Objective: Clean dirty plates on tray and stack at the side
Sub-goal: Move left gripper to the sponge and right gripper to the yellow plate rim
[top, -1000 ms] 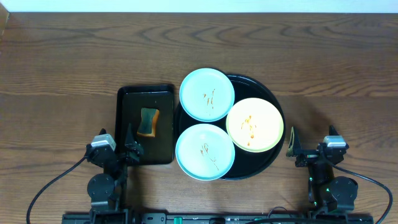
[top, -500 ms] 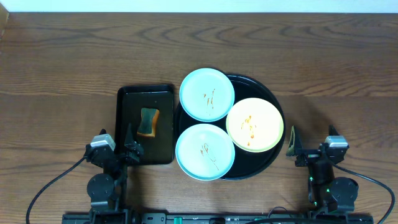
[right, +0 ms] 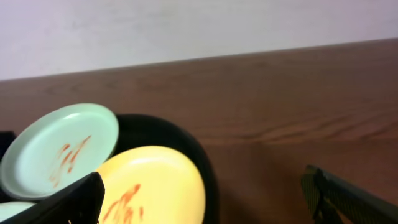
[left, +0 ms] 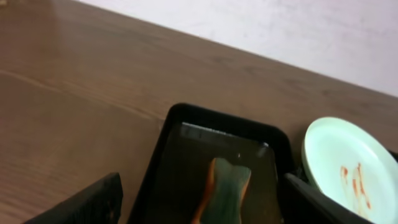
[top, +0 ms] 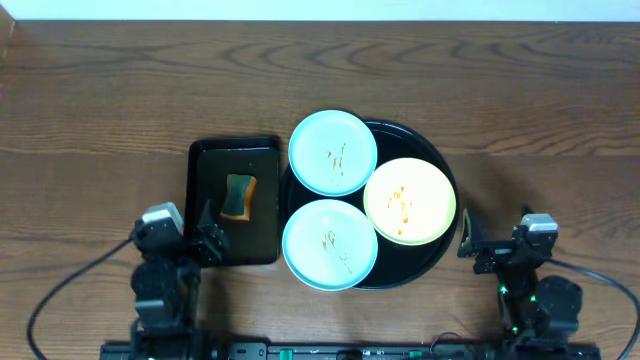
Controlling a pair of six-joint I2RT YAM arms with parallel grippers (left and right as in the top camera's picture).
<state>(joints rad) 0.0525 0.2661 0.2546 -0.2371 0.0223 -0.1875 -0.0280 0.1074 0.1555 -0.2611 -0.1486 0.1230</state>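
Three sauce-streaked plates lie on the round black tray (top: pixel 435 160): a mint-blue plate (top: pixel 333 152) at the back, a mint-blue plate (top: pixel 330 243) at the front, a pale yellow plate (top: pixel 410 200) at the right. My left gripper (top: pixel 205 235) is open and empty at the front edge of the small rectangular tray. My right gripper (top: pixel 468 236) is open and empty, just right of the round tray. The right wrist view shows the yellow plate (right: pixel 155 183) and the back mint plate (right: pixel 62 149). The left wrist view shows the back mint plate (left: pixel 348 168).
A small black rectangular tray (top: pixel 205 165) left of the round tray holds a green and orange sponge (top: pixel 238 195), also in the left wrist view (left: pixel 225 190). Bare wooden table lies around both trays.
Both arms have shifted slightly near the front edge; the left gripper only turned a little. Plates, trays and sponge have not moved.
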